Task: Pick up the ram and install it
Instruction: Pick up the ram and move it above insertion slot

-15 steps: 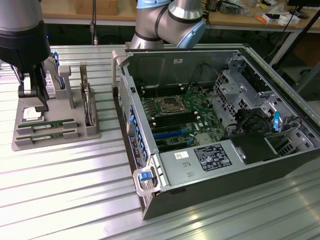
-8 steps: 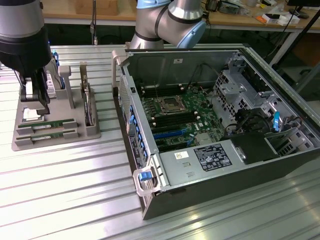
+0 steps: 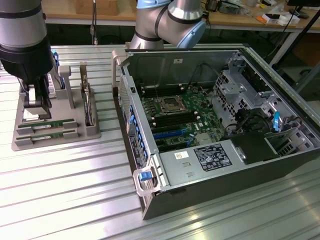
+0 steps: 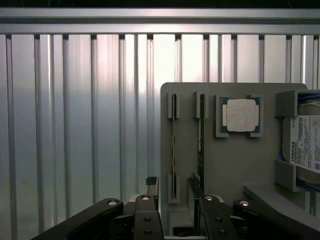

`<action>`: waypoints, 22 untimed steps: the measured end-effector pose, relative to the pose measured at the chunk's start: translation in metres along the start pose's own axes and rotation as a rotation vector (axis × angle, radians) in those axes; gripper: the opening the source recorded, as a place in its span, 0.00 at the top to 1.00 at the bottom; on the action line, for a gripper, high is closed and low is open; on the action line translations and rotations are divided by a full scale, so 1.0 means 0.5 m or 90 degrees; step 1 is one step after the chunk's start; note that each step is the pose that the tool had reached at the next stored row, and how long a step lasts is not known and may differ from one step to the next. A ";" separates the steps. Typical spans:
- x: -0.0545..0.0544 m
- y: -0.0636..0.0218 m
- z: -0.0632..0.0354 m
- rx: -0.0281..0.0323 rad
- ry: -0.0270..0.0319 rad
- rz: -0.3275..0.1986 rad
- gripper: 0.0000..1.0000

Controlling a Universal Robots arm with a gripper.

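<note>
- The gripper (image 4: 172, 183) is open, with its fingers still above the ram (image 4: 173, 145).
- The ram stands on its thin edge in a slot of the grey holder (image 4: 225, 165).
- Its long side runs along the slot.

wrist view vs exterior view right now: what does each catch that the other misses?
Wrist view: the processor chip seated in its recess on the grey parts holder, and the Toshiba label on the hard drive. Exterior view: the open computer case with its motherboard and power supply. Both: the holder, two ram sticks on edge in their slots, and the open claw over them.
</note>
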State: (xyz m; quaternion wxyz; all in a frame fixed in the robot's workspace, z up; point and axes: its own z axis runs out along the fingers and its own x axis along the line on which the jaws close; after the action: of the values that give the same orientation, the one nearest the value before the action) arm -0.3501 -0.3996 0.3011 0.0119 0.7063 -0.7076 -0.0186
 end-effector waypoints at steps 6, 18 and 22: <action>0.000 -0.001 0.012 0.0000 0.0000 0.000 0.64; 0.000 -0.002 0.042 0.0000 0.0000 -0.002 0.64; 0.000 -0.002 0.051 0.0000 0.0001 -0.002 0.64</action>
State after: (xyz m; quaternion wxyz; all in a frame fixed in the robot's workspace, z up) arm -0.3501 -0.3996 0.2754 0.0120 0.7074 -0.7065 -0.0187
